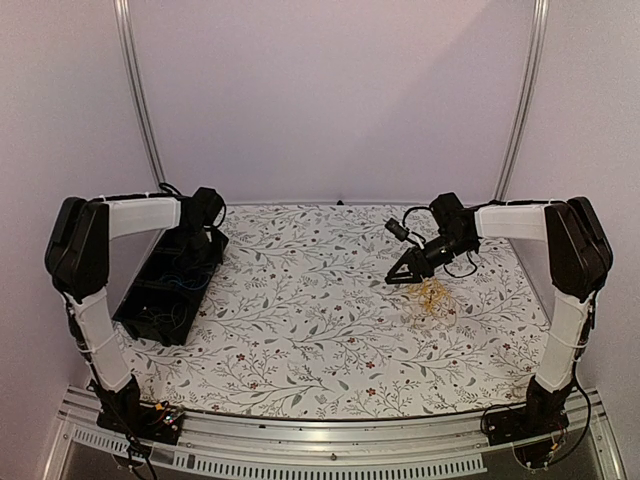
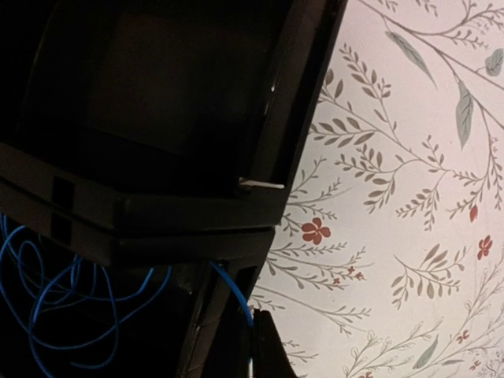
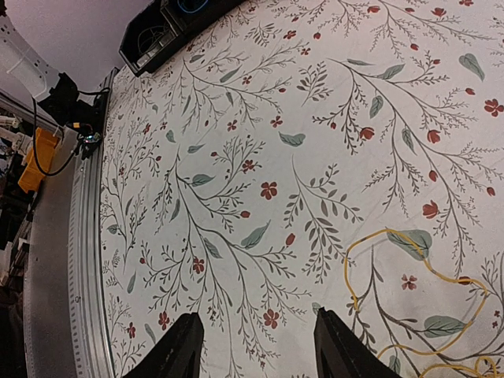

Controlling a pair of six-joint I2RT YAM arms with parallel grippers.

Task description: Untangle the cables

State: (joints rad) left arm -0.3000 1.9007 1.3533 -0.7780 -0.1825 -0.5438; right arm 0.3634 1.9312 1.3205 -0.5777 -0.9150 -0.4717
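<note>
Left gripper (image 1: 196, 258): clenched shut, low at the rim of the black bin (image 1: 150, 310) on the left side of the table. Its wrist view shows both dark fingers (image 2: 268, 350), together at the bottom edge. A strand of the blue cable (image 2: 234, 290) comes over the bin wall and runs right up to those fingers. Whether the strand is pinched or merely lying against them, I cannot tell.

Right gripper (image 3: 260, 346): released, fingers well apart with nothing between them, only bare floral cloth (image 1: 320, 320) beneath. It hovers low, just beside the yellow cable (image 1: 432, 297) and not touching it.

Outward from the tools:
- Blue cable: loose loops lie inside a bin compartment, apart from the one strand draped over the wall.
- Yellow cable: a small loose heap on the cloth, right of centre, well apart from the bin. The right wrist view shows open curves of it lying flat.
- Cream strand: not distinguishable from the pale cloth, so not logged.

Progress (judgement): blue looks separated from yellow, since the two colours sit on opposite sides of the table with no strand bridging them. Left to do, probably: get the trailing blue strand fully into the bin, and deal with the yellow heap — whether anything is knotted in it I cannot see.
</note>
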